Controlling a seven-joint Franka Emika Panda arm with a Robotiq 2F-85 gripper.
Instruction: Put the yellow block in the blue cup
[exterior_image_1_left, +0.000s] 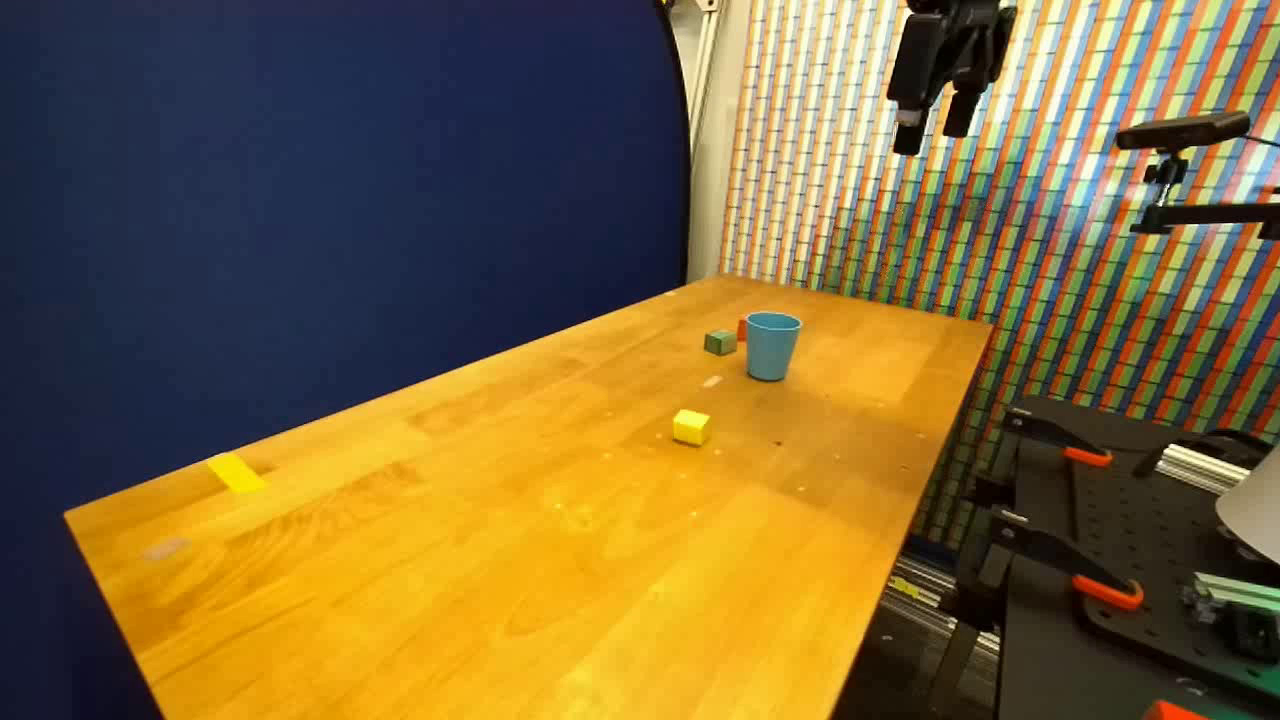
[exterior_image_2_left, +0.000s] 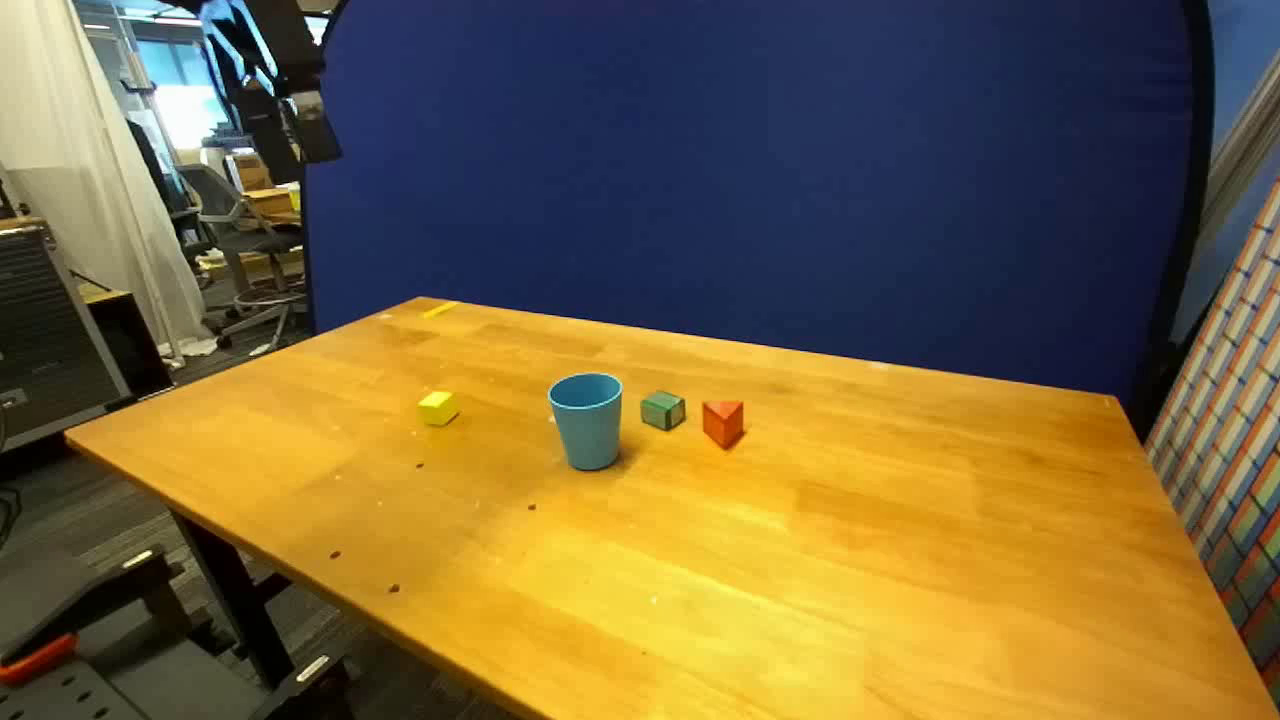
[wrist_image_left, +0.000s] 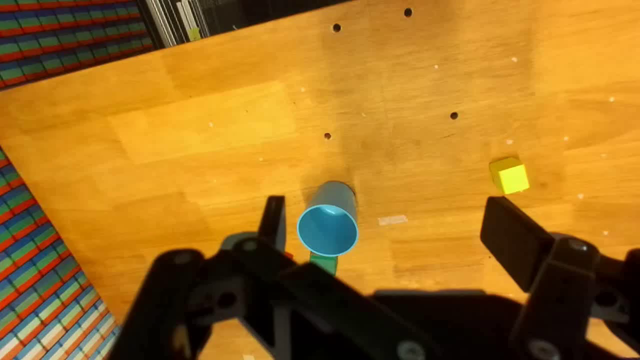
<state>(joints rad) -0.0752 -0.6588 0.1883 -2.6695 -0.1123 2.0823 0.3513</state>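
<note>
Well below spread jaws: blue cup, on table (exterior_image_1_left: 450, 570).

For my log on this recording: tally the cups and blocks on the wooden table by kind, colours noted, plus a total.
Cups: 1 (blue cup)
Blocks: 3 (yellow block, green block, red triangular block)
Total: 4

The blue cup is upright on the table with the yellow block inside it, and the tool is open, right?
Not inside: both exterior views show the yellow block on the table, apart from the blue cup. The rest holds: the cup is upright, the tool open.
</note>
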